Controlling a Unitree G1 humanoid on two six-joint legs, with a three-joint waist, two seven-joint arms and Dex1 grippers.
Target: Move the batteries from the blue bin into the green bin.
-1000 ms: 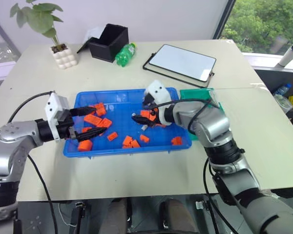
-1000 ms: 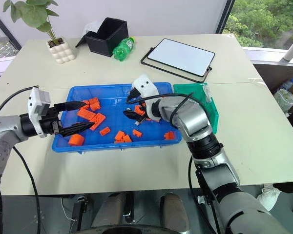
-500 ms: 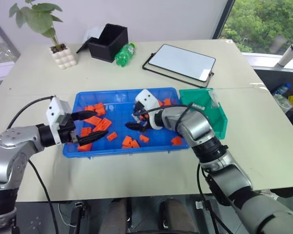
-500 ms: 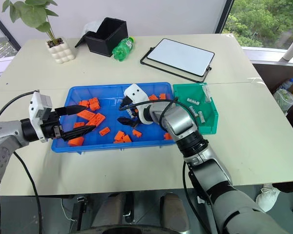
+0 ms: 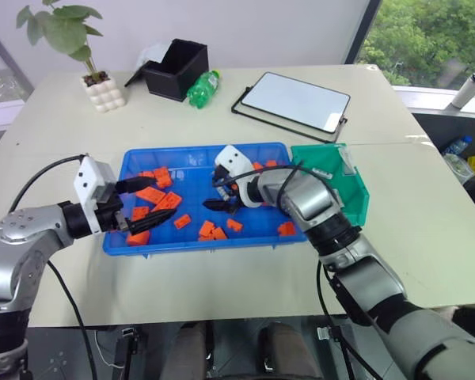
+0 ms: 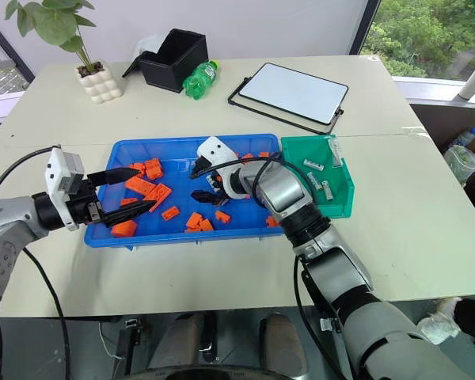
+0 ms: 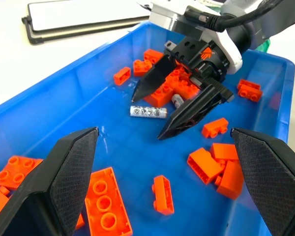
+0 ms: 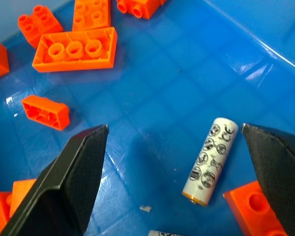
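The right claw (image 7: 162, 114) hangs spread wide over a battery (image 7: 148, 111) lying on the blue bin (image 5: 191, 241) floor — not touching. The left claw (image 5: 153, 200) is also released, empty, near the bin's left end.

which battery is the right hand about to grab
The battery lying on the bare floor of the blue bin, between the open fingers of the right hand; most of the other batteries already lie in the green bin.

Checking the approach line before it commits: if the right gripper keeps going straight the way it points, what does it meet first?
Probably the silver-grey cylindrical battery lying on the floor of the blue plastic bin, between the open right gripper fingers; depth is unclear.
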